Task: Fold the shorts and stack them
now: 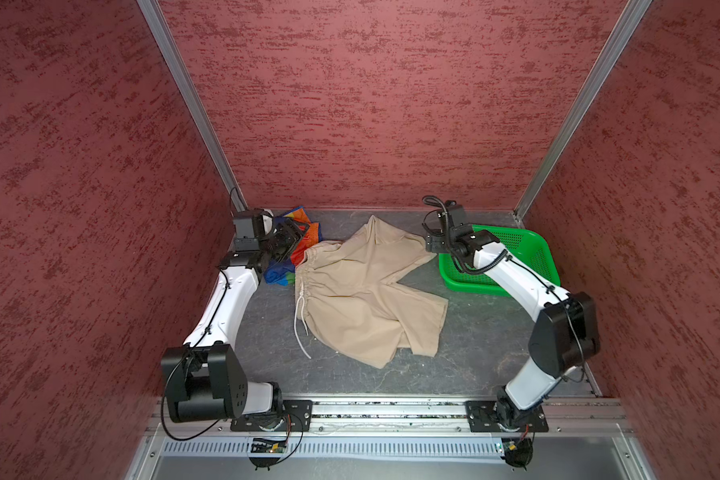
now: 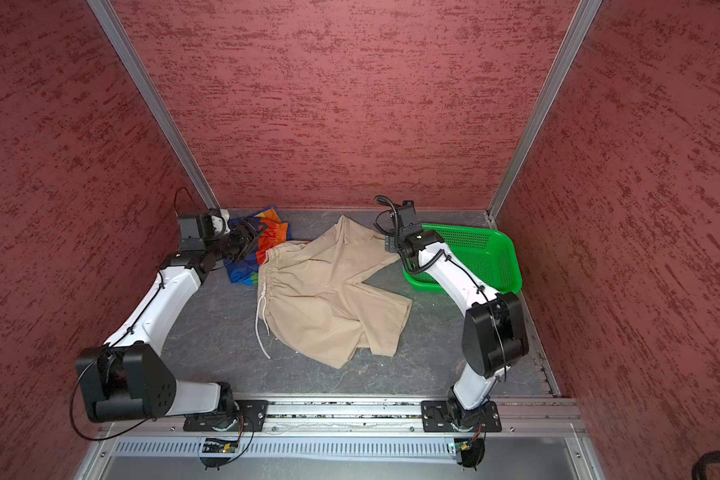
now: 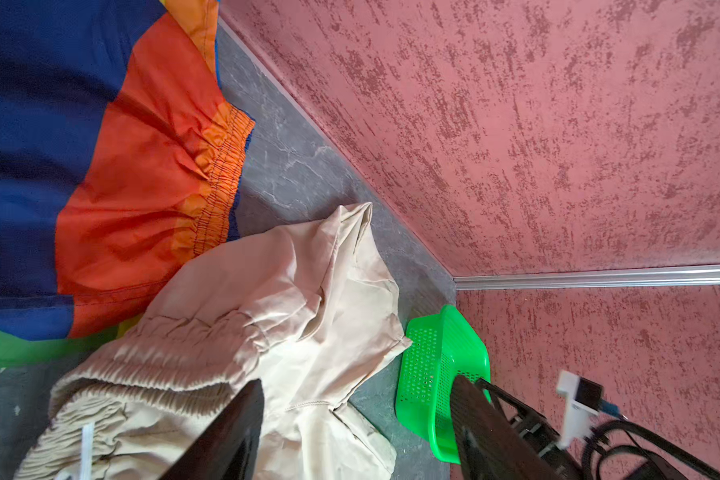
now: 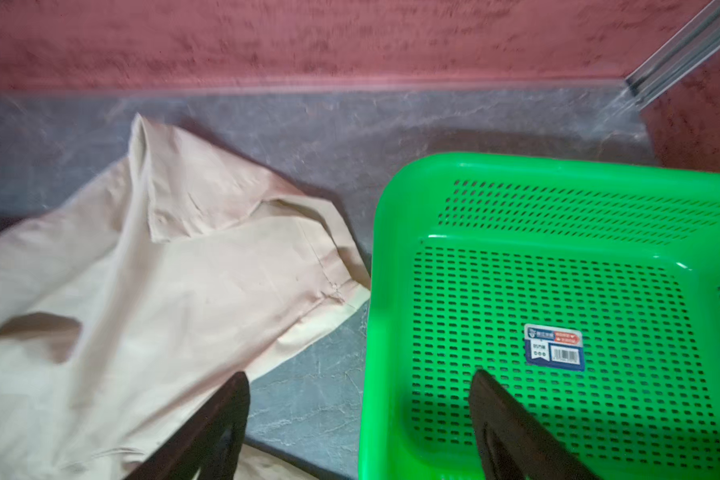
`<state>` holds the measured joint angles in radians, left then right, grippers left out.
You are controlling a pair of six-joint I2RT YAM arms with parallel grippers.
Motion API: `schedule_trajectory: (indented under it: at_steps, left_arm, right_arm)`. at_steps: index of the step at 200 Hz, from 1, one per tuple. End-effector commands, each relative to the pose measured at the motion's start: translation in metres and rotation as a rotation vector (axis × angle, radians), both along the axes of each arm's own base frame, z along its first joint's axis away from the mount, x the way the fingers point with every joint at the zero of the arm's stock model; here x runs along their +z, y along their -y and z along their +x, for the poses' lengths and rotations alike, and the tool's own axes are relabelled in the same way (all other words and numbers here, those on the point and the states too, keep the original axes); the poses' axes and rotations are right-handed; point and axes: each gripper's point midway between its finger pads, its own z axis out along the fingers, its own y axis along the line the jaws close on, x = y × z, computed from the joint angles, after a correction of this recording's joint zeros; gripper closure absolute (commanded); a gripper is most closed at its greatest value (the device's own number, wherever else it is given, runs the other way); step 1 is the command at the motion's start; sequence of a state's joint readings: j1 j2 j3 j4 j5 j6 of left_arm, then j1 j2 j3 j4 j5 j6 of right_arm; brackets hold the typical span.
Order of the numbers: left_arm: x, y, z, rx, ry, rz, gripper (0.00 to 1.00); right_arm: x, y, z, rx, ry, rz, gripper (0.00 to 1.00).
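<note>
The beige shorts [image 1: 362,291] [image 2: 329,299] lie spread in the middle of the grey table, waistband to the left, with a white drawstring [image 1: 300,328] trailing toward the front. Their upper leg reaches toward the basket [image 4: 163,270]. The rainbow-striped shorts [image 1: 310,237] [image 2: 273,235] [image 3: 100,166] lie bunched at the back left, partly under the beige waistband [image 3: 142,365]. My left gripper [image 1: 299,232] [image 3: 358,380] hovers open over the rainbow shorts, empty. Between the beige leg hem and the basket rim, my right gripper [image 1: 432,245] [image 4: 360,374] stands open, holding nothing.
A green perforated basket [image 1: 528,249] [image 2: 497,253] [image 3: 441,353] [image 4: 516,164] sits at the back right, with only a label sticker inside. Red textured walls close in the back and both sides. Bare grey table [image 1: 474,340] shows at the front.
</note>
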<state>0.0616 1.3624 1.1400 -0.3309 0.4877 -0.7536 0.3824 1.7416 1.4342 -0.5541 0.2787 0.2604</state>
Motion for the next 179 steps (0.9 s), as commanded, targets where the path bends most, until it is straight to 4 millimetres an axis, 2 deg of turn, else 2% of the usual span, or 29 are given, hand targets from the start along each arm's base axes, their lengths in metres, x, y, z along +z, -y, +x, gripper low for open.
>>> schedule_trajectory:
  at_steps: [1,38,56,87,106,133,179]
  left_arm:
    - [-0.001,-0.001,-0.009,0.015,-0.009,0.037,0.28]
    - [-0.002,0.0,-0.013,0.024,-0.016,0.048,0.28]
    - [-0.006,0.003,-0.011,0.018,-0.028,0.048,0.28]
    - [-0.012,0.01,-0.005,0.003,-0.045,0.049,0.28]
    - [-0.016,0.013,-0.002,-0.002,-0.054,0.049,0.28]
    - [-0.022,0.016,0.004,-0.007,-0.065,0.04,0.28]
    - [-0.027,0.019,0.008,-0.021,-0.077,0.033,0.29]
  right_arm:
    - [-0.034,0.0,0.0,0.034,-0.088,-0.04,0.22]
    - [-0.063,0.021,0.012,-0.023,-0.147,-0.023,0.27]
    - [-0.076,0.019,0.019,0.007,-0.161,-0.007,0.32]
    - [-0.097,0.008,0.035,0.105,-0.175,-0.022,0.53]
    - [-0.1,0.007,0.046,0.141,-0.157,-0.053,0.69]
    - [-0.1,0.003,0.063,0.206,-0.122,-0.11,0.77]
    - [-0.098,0.028,0.092,0.185,-0.098,-0.243,0.8]
